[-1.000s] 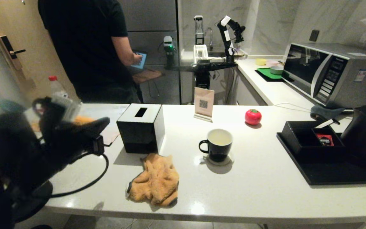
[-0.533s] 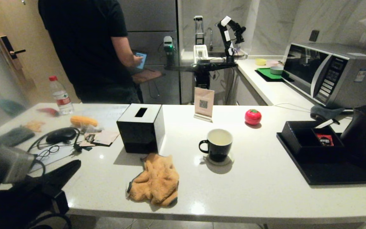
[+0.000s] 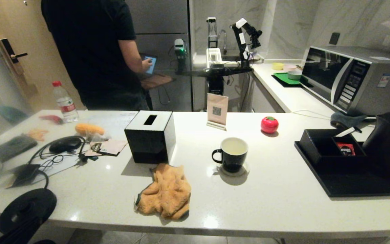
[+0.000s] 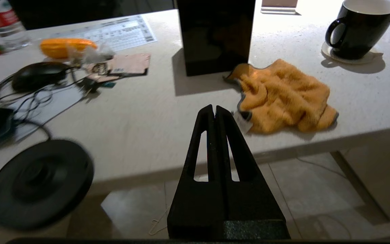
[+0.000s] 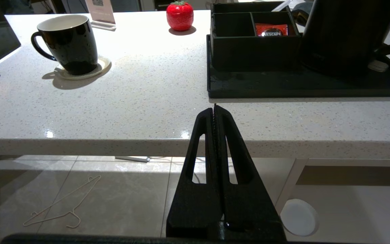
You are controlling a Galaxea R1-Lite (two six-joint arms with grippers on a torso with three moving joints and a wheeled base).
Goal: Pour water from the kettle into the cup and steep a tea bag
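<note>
The black cup (image 3: 231,154) with a white inside stands on a pale coaster mid-counter; it also shows in the wrist views (image 4: 361,28) (image 5: 68,44). I cannot tell whether water is in it. The black kettle (image 3: 389,142) (image 5: 340,37) stands on the black tray (image 3: 350,186) at the right. No tea bag is in view. My left gripper (image 4: 214,107) is shut and empty, raised at the counter's front edge, left of the orange cloth. My right gripper (image 5: 214,107) is shut and empty, above counter height at the front edge near the tray.
A black tissue box (image 3: 150,137) stands left of the cup, with an orange cloth (image 3: 166,190) in front of it. A black organiser (image 3: 330,145) on the tray holds a red sachet (image 3: 346,148). A corded black disc (image 3: 27,207) lies front left. A person (image 3: 96,51) stands behind the counter.
My left arm has moved from above the counter's left side to its front edge, uncovering the clutter and the black disc there. The cup and kettle have not moved.
</note>
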